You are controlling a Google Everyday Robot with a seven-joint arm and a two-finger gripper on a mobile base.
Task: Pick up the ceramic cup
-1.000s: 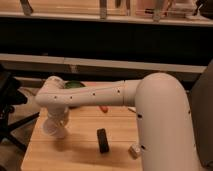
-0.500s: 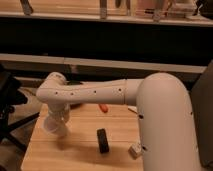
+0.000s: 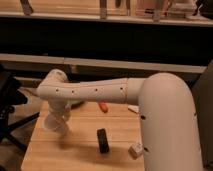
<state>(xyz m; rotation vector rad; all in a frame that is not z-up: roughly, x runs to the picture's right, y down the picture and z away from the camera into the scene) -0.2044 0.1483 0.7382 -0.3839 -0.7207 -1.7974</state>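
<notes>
The robot's thick white arm (image 3: 100, 92) is reaching across the frame from the right toward the left side of the light wooden table (image 3: 85, 150), with its wrist bending downward over the table's left portion. The gripper (image 3: 57, 124) is hanging below the wrist, low over the tabletop near the left edge. A small whitish tapered ceramic cup (image 3: 54, 123) is sitting at the gripper's tip, tilted and seemingly raised just off the wood; whether the gripper is actually clamped on it cannot be told from this view. A small black rectangular block (image 3: 102, 140) is lying on the table to the right of the gripper, well apart from it. A small white block (image 3: 135, 149) is resting near the arm's large base segment, and a slim orange object (image 3: 103, 106) is lying just beneath the forearm.
</notes>
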